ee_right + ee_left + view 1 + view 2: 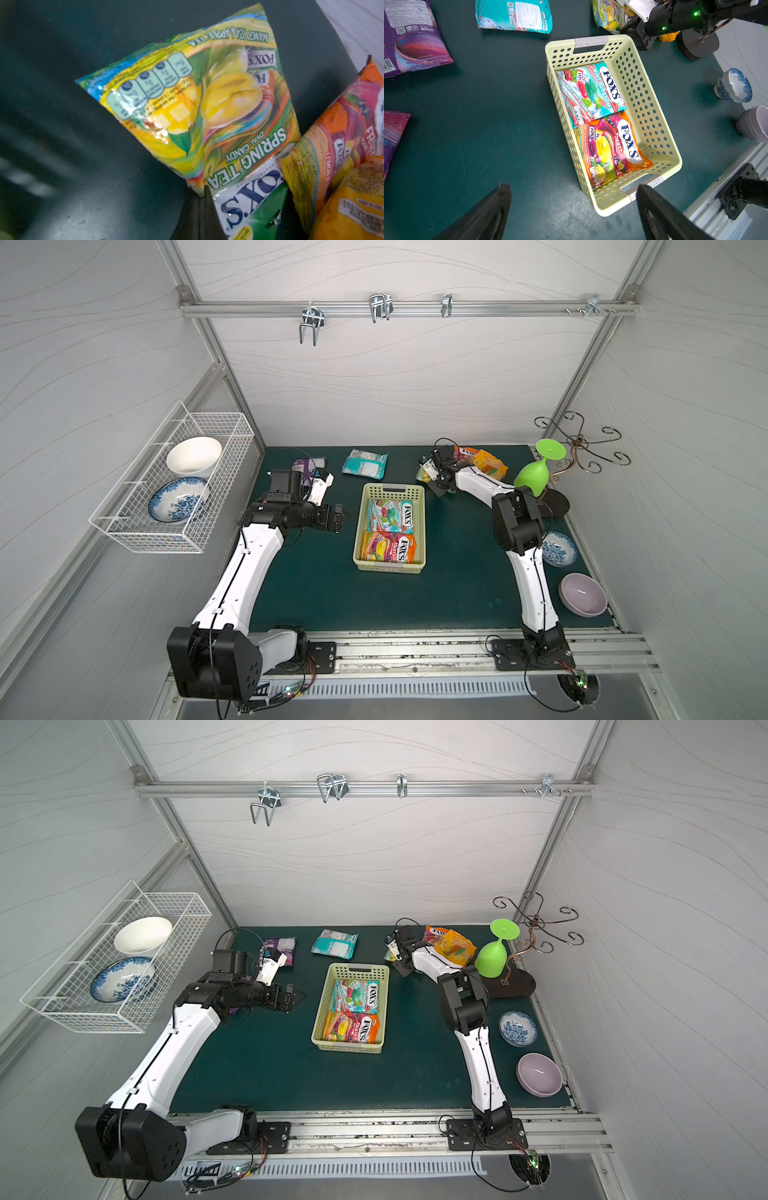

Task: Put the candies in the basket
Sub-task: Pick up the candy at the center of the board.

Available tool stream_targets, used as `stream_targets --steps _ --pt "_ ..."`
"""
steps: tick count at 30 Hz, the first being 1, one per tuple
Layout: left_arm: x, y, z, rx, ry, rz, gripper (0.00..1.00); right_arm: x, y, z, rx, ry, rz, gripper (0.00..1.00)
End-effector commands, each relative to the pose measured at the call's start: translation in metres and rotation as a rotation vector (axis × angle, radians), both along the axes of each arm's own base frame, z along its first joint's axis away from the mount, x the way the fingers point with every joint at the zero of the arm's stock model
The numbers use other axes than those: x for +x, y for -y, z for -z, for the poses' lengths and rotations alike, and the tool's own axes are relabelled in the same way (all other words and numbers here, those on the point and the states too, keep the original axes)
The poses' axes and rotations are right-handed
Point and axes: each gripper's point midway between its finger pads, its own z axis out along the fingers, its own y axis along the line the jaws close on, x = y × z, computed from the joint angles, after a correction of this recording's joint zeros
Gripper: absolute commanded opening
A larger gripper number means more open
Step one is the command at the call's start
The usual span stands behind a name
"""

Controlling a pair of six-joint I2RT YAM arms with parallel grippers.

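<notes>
Yellow-green Spring Tea bag (pixel 207 104) is pinched by one corner in the right gripper (pixel 202 196), jaws clamped tight on the foil. It's at the back right of the mat (pixel 457 572), just past the basket's (pixel 360 526) far right corner (can't tell if it's clear of the mat). Left gripper (pixel 572 199) hangs just left of the basket, jaws spread wide, nothing in them. Basket sits mid-mat with two candies flat inside: Mint-Blossom bag (pixel 390 516) at the far end, Fruits bag (pixel 388 547) at the near end. Loose on the mat are a teal bag (pixel 365 463) behind the basket, a purple bag (pixel 279 946) behind the left arm, and overlapping orange bags (pixel 484 462) beside the right gripper.
</notes>
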Motion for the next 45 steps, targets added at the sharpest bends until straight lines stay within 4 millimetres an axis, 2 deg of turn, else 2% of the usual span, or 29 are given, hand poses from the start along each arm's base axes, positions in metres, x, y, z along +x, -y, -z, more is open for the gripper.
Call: stream_targets --steps 1,14,21,36,45 --pt "0.007 0.001 -0.026 0.005 0.075 0.006 0.98 -0.014 -0.002 -0.019 0.01 -0.002 -0.03 0.0" --pt "0.001 0.001 -0.028 0.002 0.095 0.011 0.98 -0.022 0.01 -0.089 0.052 0.072 0.061 0.0" --pt "-0.001 0.0 -0.03 0.009 0.102 0.011 0.98 -0.031 0.005 -0.125 0.073 0.118 0.047 0.0" --pt "-0.005 0.001 -0.032 0.0 0.115 0.015 0.98 -0.069 -0.018 -0.202 0.13 0.225 0.005 0.0" --pt "-0.006 0.002 -0.034 -0.005 0.123 0.019 0.98 -0.105 -0.048 -0.217 0.128 0.216 -0.034 0.0"
